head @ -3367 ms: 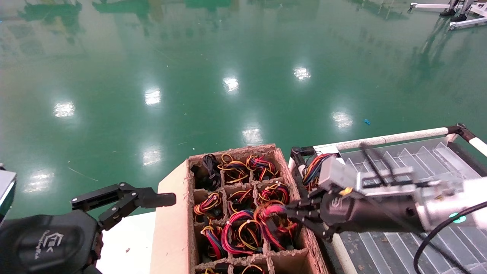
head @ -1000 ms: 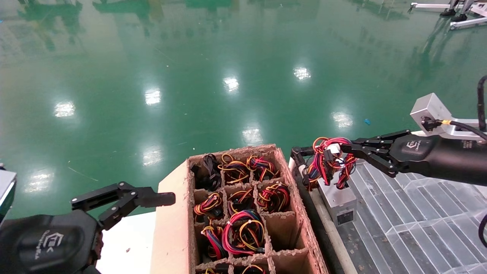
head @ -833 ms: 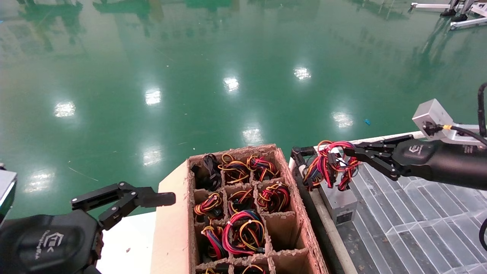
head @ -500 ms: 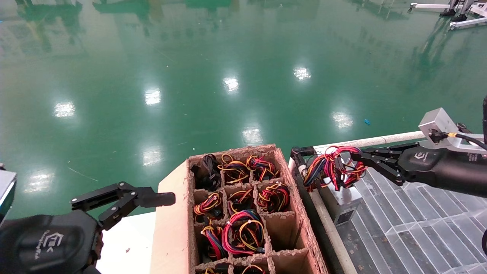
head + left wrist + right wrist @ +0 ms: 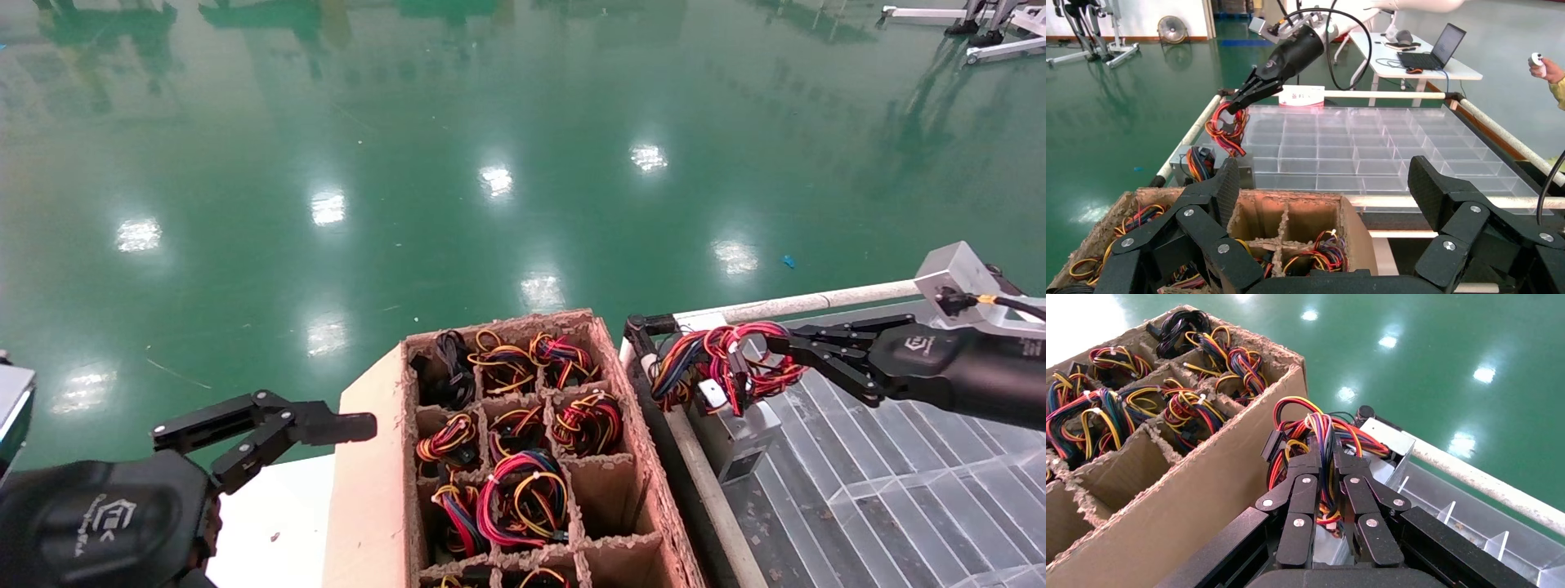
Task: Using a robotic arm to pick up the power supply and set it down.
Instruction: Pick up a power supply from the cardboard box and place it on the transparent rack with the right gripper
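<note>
Hovering nearest the head camera at 8 o'clock, the left gripper (image 5: 327, 433) is parked with fingers spread apart, just beside the cardboard divider box (image 5: 372, 490). The box compartments hold looped wire bundles (image 5: 523, 498). At 3 o'clock of the box, the right gripper (image 5: 772, 349) is clamped on the red wire loop of the power supply (image 5: 739, 429). The silver-grey unit hangs tilted from its wires, its lower end at the near corner of the clear plastic compartment tray (image 5: 899, 490), beside the box wall; contact there cannot be told. Beyond, at 12 o'clock, lies the green floor (image 5: 490, 122).
</note>
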Tool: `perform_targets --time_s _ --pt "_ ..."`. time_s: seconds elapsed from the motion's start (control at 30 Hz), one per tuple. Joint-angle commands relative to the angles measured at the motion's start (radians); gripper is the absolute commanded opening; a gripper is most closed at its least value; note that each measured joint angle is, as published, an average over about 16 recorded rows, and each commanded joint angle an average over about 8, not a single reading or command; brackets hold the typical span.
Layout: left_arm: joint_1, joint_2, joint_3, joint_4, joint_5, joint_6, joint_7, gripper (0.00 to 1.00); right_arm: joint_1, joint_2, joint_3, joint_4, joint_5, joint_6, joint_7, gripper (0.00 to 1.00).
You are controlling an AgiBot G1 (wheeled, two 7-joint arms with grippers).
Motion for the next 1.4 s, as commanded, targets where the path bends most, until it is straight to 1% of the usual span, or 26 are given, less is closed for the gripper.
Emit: perform_targets --time_s 0.03,0.4,0.53,0.57,0.6,0.67,0.77,0.8,0.83,0.87,1.4 --pt "0.000 0.000 0.000 0.000 0.000 0.000 0.000 1.00 0.007 0.001 -0.002 -0.016 -0.003 -0.007 -0.009 0.00" --pt "0.000 0.000 0.000 0.000 0.000 0.000 0.000 1.00 0.027 0.022 -0.005 -0.063 -0.010 -0.014 -0.021 0.00" --pt "0.000 0.000 0.001 0.000 0.000 0.000 0.000 1.00 0.035 0.020 -0.008 -0.069 -0.014 -0.012 -0.023 0.05" --pt "0.000 0.000 0.001 0.000 0.000 0.000 0.000 1.00 0.036 0.019 -0.010 -0.070 -0.016 -0.012 -0.023 0.09" --pt "0.000 0.000 0.001 0.000 0.000 0.000 0.000 1.00 0.038 0.016 -0.012 -0.071 -0.019 -0.012 -0.022 0.16" --pt "0.000 0.000 0.001 0.000 0.000 0.000 0.000 1.00 0.042 0.011 -0.015 -0.073 -0.024 -0.010 -0.021 0.41" --pt "0.000 0.000 0.001 0.000 -0.001 0.000 0.000 1.00 0.046 0.003 -0.020 -0.075 -0.031 -0.009 -0.019 0.75" --pt "0.000 0.000 0.001 0.000 -0.001 0.000 0.000 1.00 0.047 0.001 -0.022 -0.076 -0.033 -0.008 -0.018 0.86" --pt "0.000 0.000 0.001 0.000 -0.001 0.000 0.000 1.00 0.047 -0.001 -0.023 -0.076 -0.035 -0.007 -0.018 0.94" --pt "0.000 0.000 0.001 0.000 -0.001 0.000 0.000 1.00 0.048 -0.002 -0.024 -0.077 -0.036 -0.006 -0.018 1.00" --pt "0.000 0.000 0.001 0.000 -0.001 -0.001 0.000 1.00 0.047 -0.002 -0.024 -0.077 -0.038 -0.005 -0.018 1.00"
